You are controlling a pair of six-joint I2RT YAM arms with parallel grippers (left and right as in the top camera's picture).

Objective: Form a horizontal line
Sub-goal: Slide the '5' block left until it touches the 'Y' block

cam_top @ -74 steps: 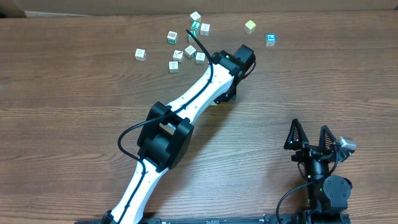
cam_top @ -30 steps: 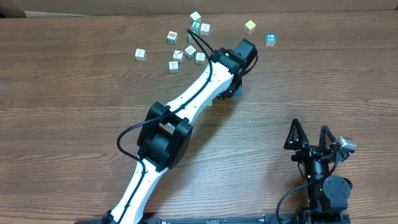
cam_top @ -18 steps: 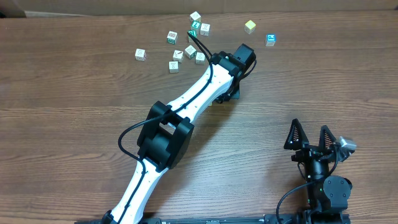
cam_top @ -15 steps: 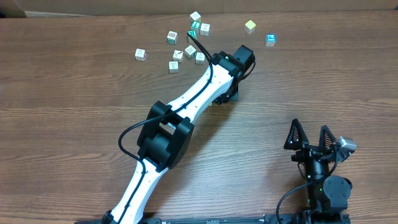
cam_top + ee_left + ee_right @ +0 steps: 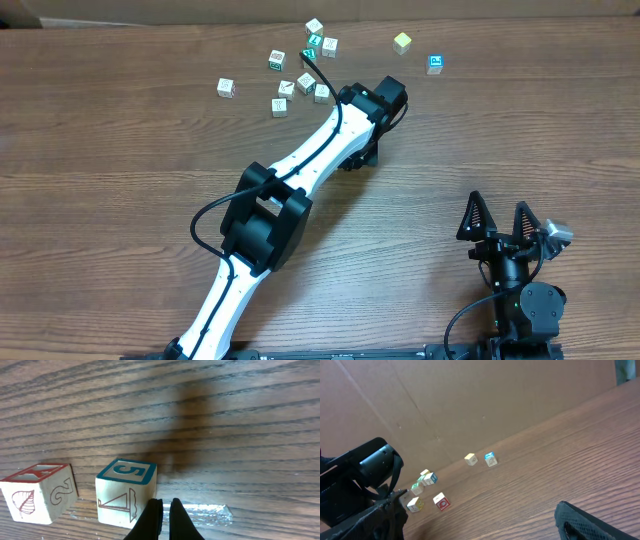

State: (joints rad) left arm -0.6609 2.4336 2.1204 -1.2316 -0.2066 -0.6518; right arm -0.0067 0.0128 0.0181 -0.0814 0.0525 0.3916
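Note:
No row of touching cubes shows; the small pale wooden cubes lie loose. In the left wrist view a cube with a blue 5 on top (image 5: 126,491) stands against the left side of my shut, empty left gripper (image 5: 166,505). A red-edged cube (image 5: 41,492) stands apart to its left. In the overhead view my left wrist (image 5: 372,110) hides these fingers and cubes. My right gripper (image 5: 499,216) is open and empty at the near right, far from all cubes.
Several loose cubes lie scattered at the far edge, among them a green one (image 5: 313,42), a yellow one (image 5: 402,42) and a blue one (image 5: 435,64). The right wrist view shows a red-marked cube (image 5: 441,501) and a yellowish cube (image 5: 415,504) beside the left arm. A brown wall stands behind.
My left wrist shifted slightly up and right, then came back slightly left. The visible cubes and the right arm have not moved.

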